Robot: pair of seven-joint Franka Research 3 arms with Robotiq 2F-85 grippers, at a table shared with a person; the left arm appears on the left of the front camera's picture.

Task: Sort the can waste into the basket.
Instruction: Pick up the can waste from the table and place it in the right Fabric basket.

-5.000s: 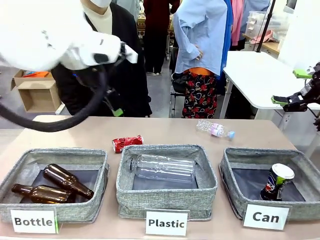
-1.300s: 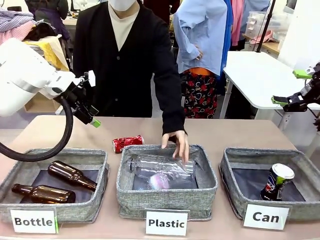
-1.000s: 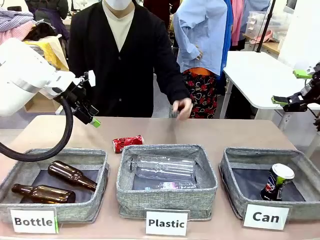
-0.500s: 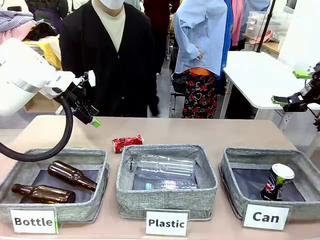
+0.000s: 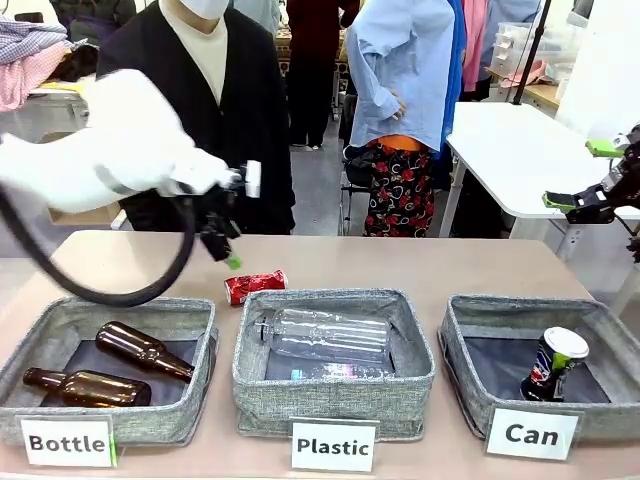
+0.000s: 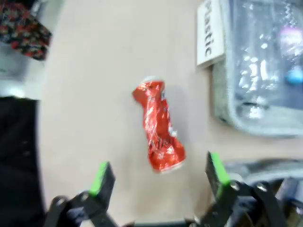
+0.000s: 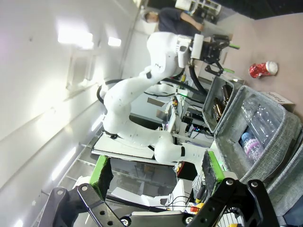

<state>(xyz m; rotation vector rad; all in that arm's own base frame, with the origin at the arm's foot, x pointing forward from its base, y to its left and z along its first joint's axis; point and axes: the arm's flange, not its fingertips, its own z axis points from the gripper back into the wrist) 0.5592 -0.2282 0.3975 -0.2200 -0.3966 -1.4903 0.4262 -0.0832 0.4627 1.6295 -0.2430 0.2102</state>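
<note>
The crushed red can (image 5: 255, 286) lies on the table behind the middle bin. My left gripper (image 5: 226, 250) hangs open just above and left of it. In the left wrist view the red can (image 6: 158, 125) lies lengthwise just ahead of the open left gripper (image 6: 158, 172), and nothing is between the green pads (image 6: 100, 177). The dark can (image 5: 553, 362) with a silver top leans inside the basket (image 5: 530, 305) signed "Can" at the right. My right gripper (image 5: 585, 175) stays open and empty, high at the far right, and the right wrist view shows it (image 7: 157, 169) open too.
The "Plastic" bin (image 5: 335, 300) holds clear bottles, and the "Bottle" bin (image 5: 110, 305) holds two brown bottles (image 5: 140, 352). A person (image 5: 215, 90) stands at the far side of the table. The "Plastic" bin's wall (image 6: 227, 104) lies close to the right of the red can.
My left arm has swung right and down, bringing its gripper over the red can. The person dropped a plastic bottle into the middle bin, pulled the hand back and shifted left.
</note>
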